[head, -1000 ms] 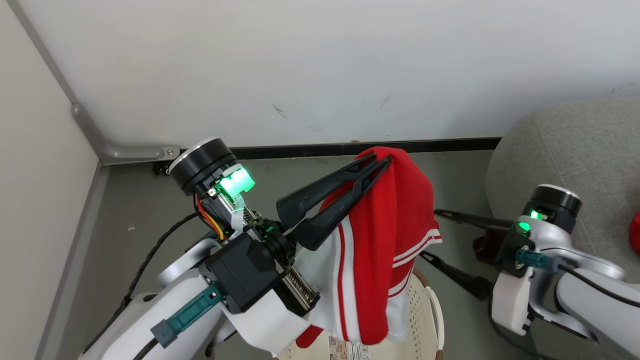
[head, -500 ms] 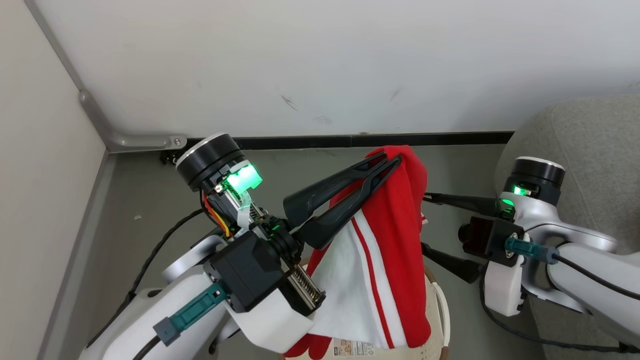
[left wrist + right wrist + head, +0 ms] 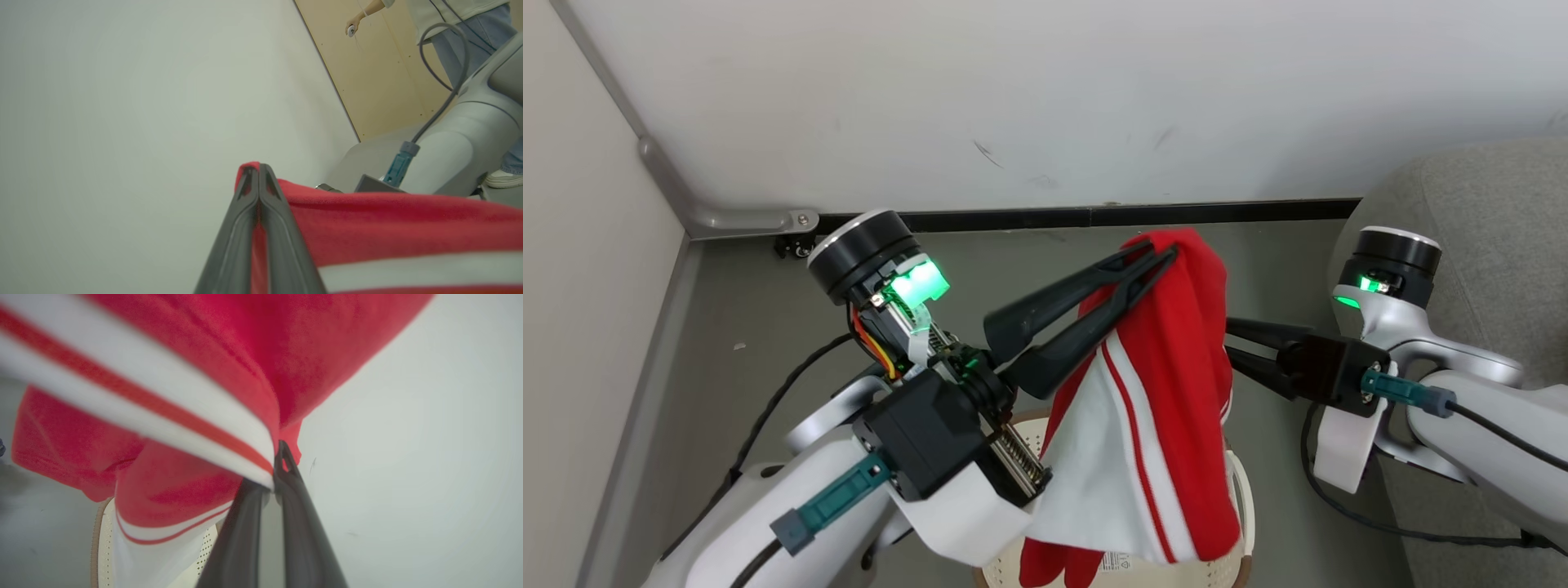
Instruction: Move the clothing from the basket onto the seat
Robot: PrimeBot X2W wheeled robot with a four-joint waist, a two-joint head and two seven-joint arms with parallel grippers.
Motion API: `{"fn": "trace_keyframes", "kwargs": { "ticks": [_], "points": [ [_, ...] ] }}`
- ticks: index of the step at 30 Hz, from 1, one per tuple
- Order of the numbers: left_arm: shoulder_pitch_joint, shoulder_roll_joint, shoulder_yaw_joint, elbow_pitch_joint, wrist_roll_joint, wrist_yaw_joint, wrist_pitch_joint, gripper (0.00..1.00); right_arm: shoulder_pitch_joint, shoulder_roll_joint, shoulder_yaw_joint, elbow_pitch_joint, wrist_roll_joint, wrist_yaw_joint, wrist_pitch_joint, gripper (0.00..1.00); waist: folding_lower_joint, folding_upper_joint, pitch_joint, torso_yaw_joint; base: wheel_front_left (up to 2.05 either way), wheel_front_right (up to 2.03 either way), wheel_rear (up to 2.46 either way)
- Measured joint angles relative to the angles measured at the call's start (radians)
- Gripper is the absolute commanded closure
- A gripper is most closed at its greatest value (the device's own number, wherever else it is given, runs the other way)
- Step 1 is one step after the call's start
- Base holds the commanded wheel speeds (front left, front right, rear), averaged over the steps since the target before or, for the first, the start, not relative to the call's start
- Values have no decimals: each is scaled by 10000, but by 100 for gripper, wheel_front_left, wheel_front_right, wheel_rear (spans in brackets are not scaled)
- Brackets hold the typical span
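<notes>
The left gripper pinches the red-and-white clothing hanging over the basket; the right gripper clamps its side fold, with the grey seat alongside.

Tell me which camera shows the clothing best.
Head view: it shows most of the clothing hanging from the left gripper above the basket. Left wrist view catches one red fold; right wrist view a blurred close-up.

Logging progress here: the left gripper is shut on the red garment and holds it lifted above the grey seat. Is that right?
Not quite. The left gripper is shut on the clothing and holds it lifted, but above the basket, not the seat, which stands off to the right. The head view shows it.
</notes>
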Motion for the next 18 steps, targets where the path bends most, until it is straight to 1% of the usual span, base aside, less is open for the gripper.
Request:
{"fn": "trace_keyframes", "kwargs": {
  "ticks": [4,8,9,14,18],
  "points": [
    [3,42,219,259,-82,0,0,100,-25,29,-138,150,38,0,-453,100,0,0,54,-59,0,0,0],
    [104,96,426,690,-299,-2,0,100,55,2,-717,426,543,0,-548,100,0,0,86,-151,0,0,0],
    [104,96,426,690,-299,-2,0,100,55,2,-717,426,543,0,-548,100,0,0,86,-151,0,0,0],
    [558,132,696,1275,-552,2,0,100,592,-79,-1398,673,1012,0,-658,100,0,1,110,-317,0,0,0],
    [828,134,892,1582,-686,12,0,100,969,-100,-2148,725,1336,0,-723,100,0,0,136,-487,0,0,0]
  ]
}}
